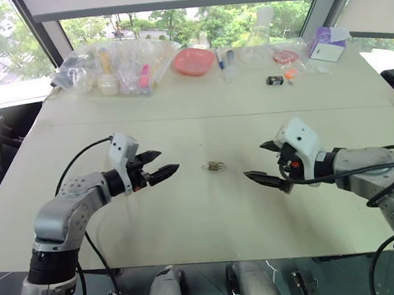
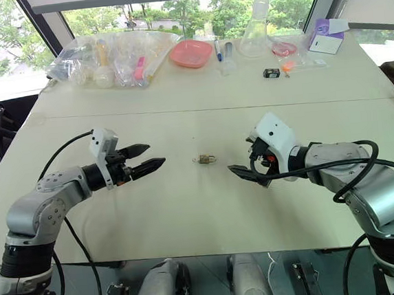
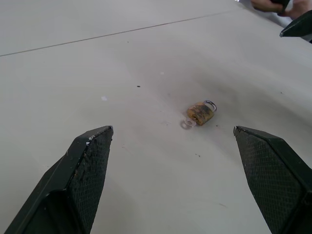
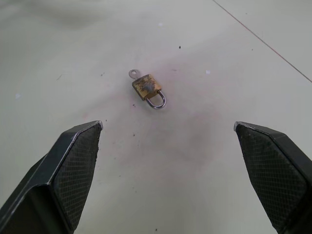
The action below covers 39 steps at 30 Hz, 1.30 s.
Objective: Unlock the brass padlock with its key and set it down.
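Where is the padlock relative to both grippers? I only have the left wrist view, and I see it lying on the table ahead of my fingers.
Observer: The padlock lies on the table about midway between the left gripper and the right gripper, touching neither.
Operator: Is the right gripper open too?
Observer: Yes, its fingers stand wide apart, pointed at the padlock.
Operator: Is the key in the lock?
Observer: A small silvery ring pokes out at the end opposite the shackle; it may be the key's head, but I cannot tell for sure.
Operator: Anything else nearby?
Observer: Only far off: a pink bowl and plastic bags by the window.
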Each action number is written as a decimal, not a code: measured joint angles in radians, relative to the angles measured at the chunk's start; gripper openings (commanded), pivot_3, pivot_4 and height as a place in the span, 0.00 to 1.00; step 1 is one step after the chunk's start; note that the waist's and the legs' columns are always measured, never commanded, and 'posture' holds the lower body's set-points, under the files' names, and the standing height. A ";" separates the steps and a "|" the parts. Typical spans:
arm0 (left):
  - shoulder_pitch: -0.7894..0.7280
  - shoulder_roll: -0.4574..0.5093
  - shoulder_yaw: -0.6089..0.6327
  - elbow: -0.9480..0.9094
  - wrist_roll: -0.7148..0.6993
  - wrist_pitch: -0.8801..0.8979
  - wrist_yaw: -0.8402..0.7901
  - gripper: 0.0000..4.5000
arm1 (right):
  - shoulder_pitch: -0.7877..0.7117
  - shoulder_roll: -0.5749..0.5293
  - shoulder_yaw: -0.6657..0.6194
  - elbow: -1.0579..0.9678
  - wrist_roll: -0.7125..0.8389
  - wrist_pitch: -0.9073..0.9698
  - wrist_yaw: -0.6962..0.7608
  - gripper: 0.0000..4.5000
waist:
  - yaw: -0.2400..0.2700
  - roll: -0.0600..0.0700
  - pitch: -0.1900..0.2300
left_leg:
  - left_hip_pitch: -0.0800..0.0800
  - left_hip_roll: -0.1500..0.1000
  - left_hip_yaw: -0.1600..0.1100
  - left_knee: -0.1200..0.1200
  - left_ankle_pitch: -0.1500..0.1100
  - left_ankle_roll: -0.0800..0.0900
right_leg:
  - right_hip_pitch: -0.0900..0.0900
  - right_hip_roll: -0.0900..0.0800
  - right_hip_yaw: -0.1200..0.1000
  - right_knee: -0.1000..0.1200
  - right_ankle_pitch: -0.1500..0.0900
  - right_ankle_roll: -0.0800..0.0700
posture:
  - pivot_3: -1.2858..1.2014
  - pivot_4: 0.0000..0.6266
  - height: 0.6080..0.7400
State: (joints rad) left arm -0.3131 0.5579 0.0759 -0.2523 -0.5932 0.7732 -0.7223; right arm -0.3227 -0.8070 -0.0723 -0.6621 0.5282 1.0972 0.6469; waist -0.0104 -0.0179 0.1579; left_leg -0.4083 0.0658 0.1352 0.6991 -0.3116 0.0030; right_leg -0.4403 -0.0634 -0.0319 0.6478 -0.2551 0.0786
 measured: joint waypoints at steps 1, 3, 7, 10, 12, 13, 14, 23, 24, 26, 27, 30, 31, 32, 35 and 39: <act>0.002 -0.001 0.003 -0.001 -0.001 -0.002 0.004 0.91 | 0.000 0.000 0.005 0.001 -0.002 -0.007 0.000 1.00 | 0.000 0.000 0.000 | 0.000 0.000 0.000 0.000 0.000 0.000 | 0.000 0.000 0.000 0.000 0.000 0.000 | 0.52 0.24 0.95; 0.003 -0.001 0.011 -0.006 -0.006 -0.003 0.005 0.91 | 0.000 0.000 0.017 0.001 -0.004 -0.022 0.000 1.00 | 0.000 0.000 0.000 | 0.000 0.000 0.000 0.000 0.000 0.000 | 0.000 0.000 0.000 0.000 0.000 0.000 | 0.52 0.24 0.95; 0.003 -0.003 0.017 -0.006 -0.008 -0.003 0.007 0.91 | 0.000 -0.001 0.019 0.006 -0.006 -0.035 -0.001 1.00 | 0.000 0.000 0.000 | 0.000 0.000 0.000 0.000 0.000 0.000 | 0.000 0.000 0.000 0.000 0.000 0.000 | 0.52 0.24 0.95; 0.003 -0.003 0.016 -0.006 -0.008 -0.003 0.006 0.91 | 0.000 -0.003 0.020 0.008 -0.010 -0.037 -0.003 1.00 | 0.000 0.000 0.000 | 0.000 0.000 0.000 0.000 0.000 0.000 | 0.000 0.000 0.000 0.000 0.000 0.000 | 0.52 0.24 0.95; 0.003 -0.005 0.016 -0.006 -0.008 -0.004 0.006 0.91 | 0.000 -0.003 0.020 0.008 -0.014 -0.040 -0.007 1.00 | 0.000 0.000 0.000 | 0.000 0.000 0.000 0.000 0.000 0.000 | 0.000 0.000 0.000 0.000 0.000 0.000 | 0.52 0.24 0.95; 0.002 -0.007 0.016 -0.005 -0.008 -0.004 0.007 0.91 | 0.000 -0.003 0.020 0.008 -0.014 -0.043 -0.012 1.00 | 0.000 0.000 0.000 | 0.000 0.000 0.000 0.000 0.000 0.000 | 0.000 0.000 0.000 0.000 0.000 0.000 | 0.52 0.24 0.95; 0.002 -0.009 0.016 -0.004 -0.008 -0.004 0.007 0.91 | 0.000 -0.003 0.020 0.008 -0.015 -0.046 -0.014 1.00 | 0.000 0.000 0.000 | 0.000 0.000 0.000 0.000 0.000 0.000 | 0.000 0.000 0.000 0.000 0.000 0.000 | 0.52 0.24 0.95; -0.034 0.005 0.015 0.015 -0.008 -0.019 -0.030 0.91 | -0.050 -0.037 0.058 0.066 -0.027 -0.077 0.010 1.00 | 0.000 0.000 0.000 | 0.000 0.000 0.000 0.000 0.000 0.000 | 0.000 0.000 0.000 0.000 0.000 0.000 | 0.52 0.24 0.95; -0.047 0.024 0.012 0.017 -0.005 -0.024 -0.051 0.91 | -0.080 -0.039 0.078 0.088 -0.032 -0.079 0.022 1.00 | 0.000 0.000 0.000 | 0.000 0.000 0.000 0.000 0.000 0.000 | 0.000 0.000 0.000 0.000 0.000 0.000 | 0.52 0.24 0.95; -0.083 0.078 -0.020 0.035 0.011 -0.035 -0.102 0.91 | -0.159 -0.028 0.136 0.139 -0.042 -0.085 0.043 1.00 | -0.005 0.000 0.000 | 0.001 0.000 0.001 0.000 0.000 0.000 | 0.000 0.001 0.000 0.001 0.000 0.000 | 0.52 0.24 0.95; -0.100 0.105 -0.038 0.048 0.019 -0.037 -0.132 0.91 | -0.204 -0.007 0.172 0.174 -0.053 -0.098 0.054 1.00 | -0.007 0.000 0.000 | 0.001 0.001 0.001 0.000 0.000 0.000 | 0.000 0.001 0.000 0.001 0.000 0.000 | 0.52 0.24 0.95; -0.137 0.133 -0.071 0.073 0.016 -0.032 -0.203 0.91 | -0.269 0.027 0.279 0.263 -0.086 -0.151 0.110 1.00 | -0.002 0.000 0.000 | 0.000 0.001 0.001 -0.001 0.000 0.000 | -0.001 0.001 0.000 0.000 0.000 0.000 | 0.52 0.24 0.95; -0.141 0.143 -0.077 0.080 0.014 -0.024 -0.222 0.91 | -0.278 0.039 0.313 0.292 -0.096 -0.165 0.131 1.00 | 0.000 0.000 0.000 | 0.000 0.000 0.001 -0.001 0.001 -0.002 | -0.001 0.001 0.000 0.000 0.000 0.000 | 0.52 0.24 0.95; -0.146 0.154 -0.086 0.091 0.014 -0.018 -0.241 0.91 | -0.288 0.054 0.346 0.327 -0.109 -0.178 0.147 1.00 | 0.001 0.000 0.000 | -0.001 0.000 0.001 -0.001 0.002 -0.003 | -0.001 0.001 0.000 -0.001 0.000 0.000 | 0.52 0.24 0.95; -0.156 0.172 -0.101 0.094 0.016 -0.018 -0.279 0.91 | -0.332 0.098 0.411 0.434 -0.156 -0.215 0.175 1.00 | 0.000 0.000 0.000 | -0.001 0.000 0.002 0.001 0.002 -0.004 | -0.001 0.000 0.000 -0.001 0.000 0.000 | 0.52 0.24 0.95; -0.151 0.177 -0.101 0.083 0.018 -0.018 -0.281 0.91 | -0.412 0.180 0.471 0.614 -0.233 -0.304 0.204 1.00 | -0.002 0.000 0.000 | -0.001 0.000 0.002 0.000 0.003 -0.005 | -0.002 0.000 0.000 0.000 0.000 0.000 | 0.52 0.24 0.95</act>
State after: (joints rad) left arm -0.4640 0.7350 -0.0250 -0.1692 -0.5757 0.7552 -1.0033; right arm -0.7351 -0.6274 0.3984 -0.0480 0.2957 0.7930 0.8507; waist -0.0128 -0.0178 0.1581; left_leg -0.4091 0.0658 0.1373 0.6994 -0.3090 -0.0016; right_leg -0.4419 -0.0631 -0.0317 0.6479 -0.2550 0.0787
